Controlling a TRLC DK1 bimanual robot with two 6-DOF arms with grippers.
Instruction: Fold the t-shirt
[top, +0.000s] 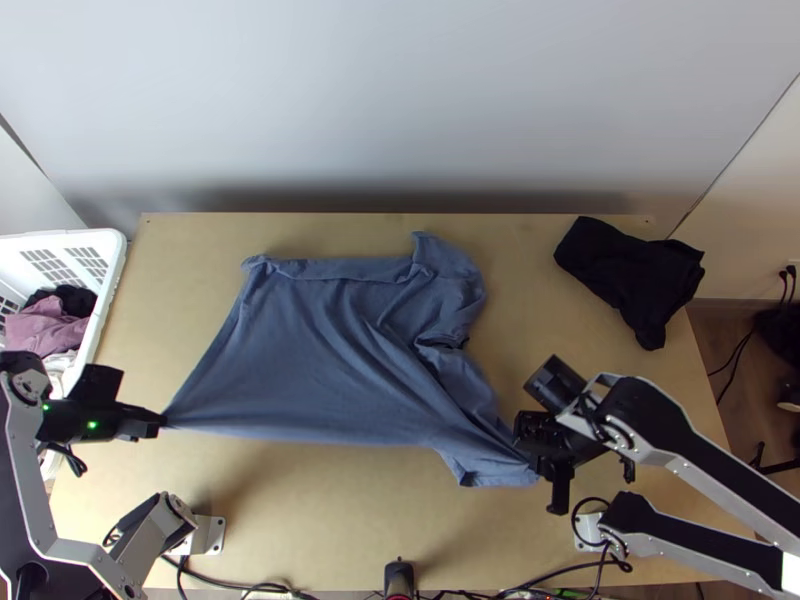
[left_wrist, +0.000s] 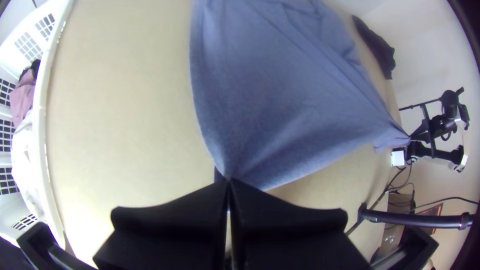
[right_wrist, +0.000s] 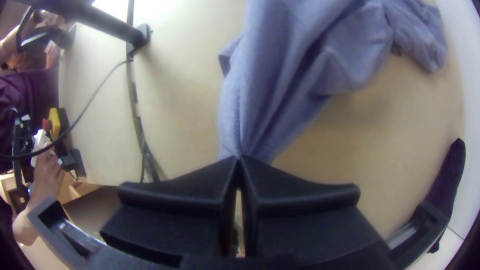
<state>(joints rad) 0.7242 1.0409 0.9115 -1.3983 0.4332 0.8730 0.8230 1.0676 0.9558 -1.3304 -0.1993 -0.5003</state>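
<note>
Observed t-shirt (top: 320, 350) across counter (top: 310, 515), rumpled, with separate near-side portions clamped in left pincer (left_wrist: 228, 179) and right pincer (right_wrist: 240, 157). Judged light, soft, quick to crease (hardly fragile); grip at corners, tension gently

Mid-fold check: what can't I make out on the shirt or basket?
- Left wrist view: the pinched bit of shirt, hidden between the left gripper's fingers.
- Right wrist view: likewise, between the right gripper's fingers.
- Top view: shirt's lower layers, under its upper cloth.
- Top view: basket's left side, cut by the edge.
</note>
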